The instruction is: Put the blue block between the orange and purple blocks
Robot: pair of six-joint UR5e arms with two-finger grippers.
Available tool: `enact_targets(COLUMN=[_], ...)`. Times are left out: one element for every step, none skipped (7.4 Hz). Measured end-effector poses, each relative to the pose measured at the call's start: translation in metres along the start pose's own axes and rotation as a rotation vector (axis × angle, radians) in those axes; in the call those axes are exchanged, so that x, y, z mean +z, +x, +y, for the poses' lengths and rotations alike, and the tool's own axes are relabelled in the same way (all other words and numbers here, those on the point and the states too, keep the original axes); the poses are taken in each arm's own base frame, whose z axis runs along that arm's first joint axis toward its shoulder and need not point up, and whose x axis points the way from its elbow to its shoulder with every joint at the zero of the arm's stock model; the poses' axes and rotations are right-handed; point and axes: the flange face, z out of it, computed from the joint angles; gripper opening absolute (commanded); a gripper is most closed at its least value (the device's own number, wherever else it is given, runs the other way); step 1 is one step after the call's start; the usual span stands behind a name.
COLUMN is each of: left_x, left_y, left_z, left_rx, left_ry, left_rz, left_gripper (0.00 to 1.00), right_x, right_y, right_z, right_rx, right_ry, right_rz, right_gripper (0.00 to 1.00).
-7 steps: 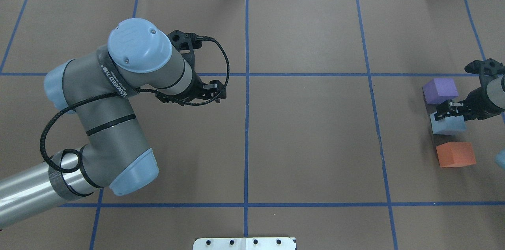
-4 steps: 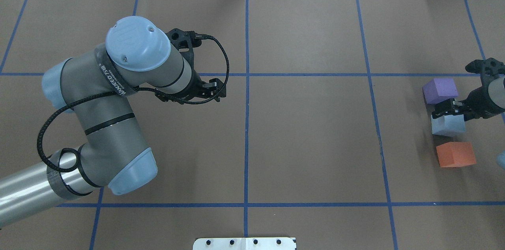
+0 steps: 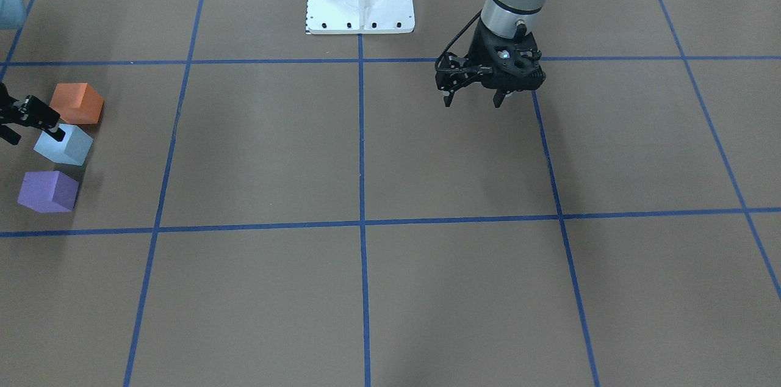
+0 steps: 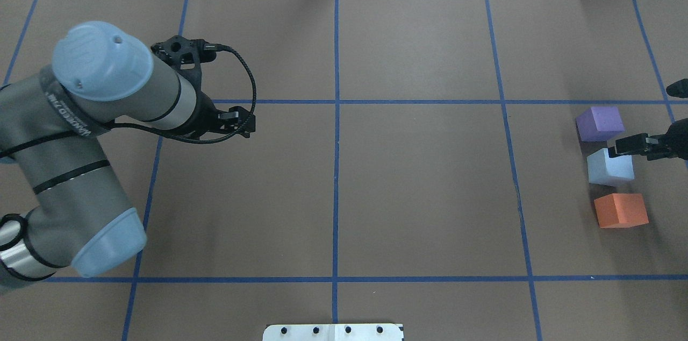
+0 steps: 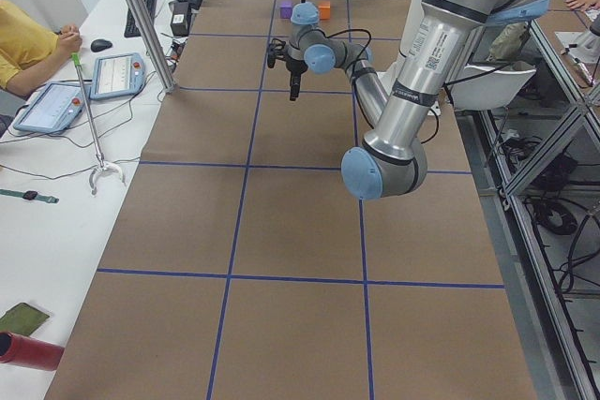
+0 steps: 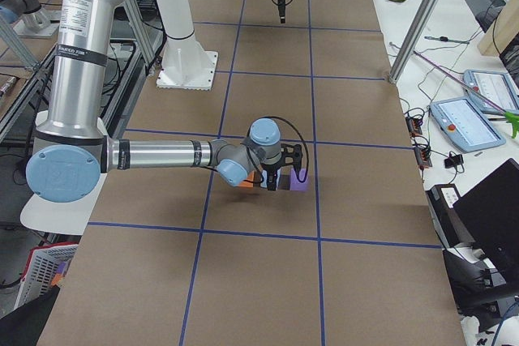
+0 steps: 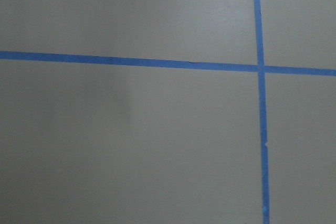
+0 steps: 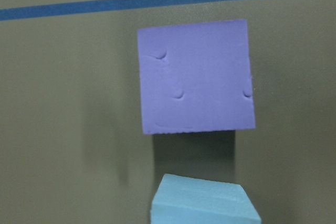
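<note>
Though hanging right over the blue block [image 4: 610, 167], grips nothing: right gripper [image 4: 639, 146], jaws parted and empty, one finger [image 4: 629, 144] overlapping the block's far edge as seen from overhead. Touching there or just above, cannot tell. Blue block flat on the tabletop [image 4: 430, 196], close to the right edge and about halfway between that edge's two corners. On its far side, purple block [image 4: 600, 122]; on its near side, toward the robot, orange block [image 4: 621, 210]. Apart from both by a narrow gap, with a strip of shadowed surface between it and the purple block in the right wrist view. All three in a short row roughly along the right edge. Well apart from that row, over the left half of the tabletop, well in from the left edge and about midway between the near and far edges: left gripper [image 3: 472, 101], pointing straight down, jaws wide, nothing between them. Under it, in the left wrist view, plain brown surface and a crossing of blue tape [image 7: 258, 68] lines.
</note>
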Motion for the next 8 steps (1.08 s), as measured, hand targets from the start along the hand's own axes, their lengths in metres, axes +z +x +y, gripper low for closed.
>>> enact_targets(left_x=[-0.013, -0.027, -0.043, -0.063, -0.083, -0.097, -0.103, -0.104], left_y=[-0.039, -0.087, -0.138, -0.199, -0.270, -0.341, -0.419, -0.478], left_z=[0.005, 0.001, -0.008, -0.019, -0.031, -0.043, -0.053, -0.055], left_rx=[0.060, 0.117, 0.164, 0.215, 0.273, 0.320, 0.345, 0.350], left_ry=[0.004, -0.003, -0.023, -0.045, -0.062, -0.082, -0.106, -0.120], left_rz=[-0.031, -0.065, -0.087, -0.104, -0.122, -0.128, -0.110, -0.091], left_gripper=[1.00, 1.00, 1.00, 1.00, 1.00, 1.00, 1.00, 1.00], right_x=[-0.017, -0.036, -0.049, -0.058, -0.064, -0.071, -0.084, -0.097], right_y=[0.007, 0.017, 0.027, 0.034, 0.039, 0.046, 0.057, 0.068], right_z=[-0.006, -0.012, -0.016, -0.019, -0.021, -0.024, -0.028, -0.032], right_rx=[0.006, 0.011, 0.009, 0.007, 0.003, -0.012, -0.039, -0.068], right_ry=[0.015, 0.024, 0.034, 0.046, 0.057, 0.066, 0.068, 0.065], right_rz=[-0.025, -0.054, -0.071, -0.077, -0.076, -0.067, -0.049, -0.030], right_gripper=[1.00, 1.00, 1.00, 1.00, 1.00, 1.00, 1.00, 1.00])
